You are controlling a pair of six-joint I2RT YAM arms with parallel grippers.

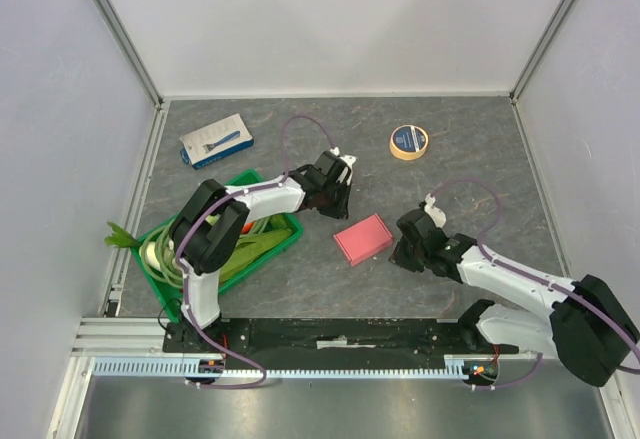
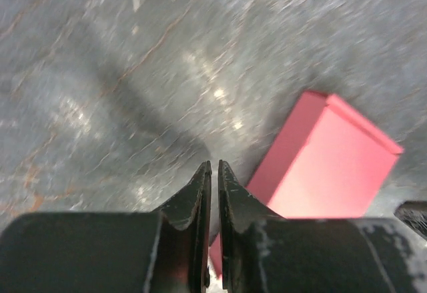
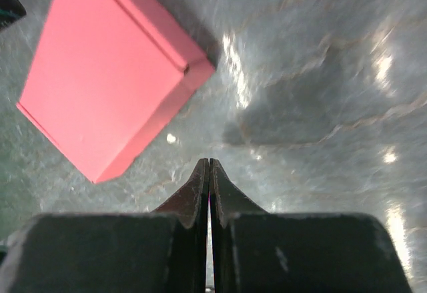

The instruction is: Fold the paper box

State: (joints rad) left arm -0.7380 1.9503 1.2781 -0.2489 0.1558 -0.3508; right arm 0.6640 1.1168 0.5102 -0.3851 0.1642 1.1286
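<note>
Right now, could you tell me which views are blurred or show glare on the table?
Top external: sharp, evenly lit, the paper box clear. Left wrist: table streaked with blur, bright glints near the box. Right wrist: glare patches on the table right of the box, a soft shadow ahead of the right gripper.

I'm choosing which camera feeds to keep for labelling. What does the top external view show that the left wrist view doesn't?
Only the top external view shows the green crate of vegetables, the blue-and-white package, the roll of tape, both arms and the right end effector, with the whole pink paper box lying closed between the arms, held by neither.

Only the left wrist view shows the left end effector up close, its jaws nearly together and empty.

Both show the paper box and the grey table.
</note>
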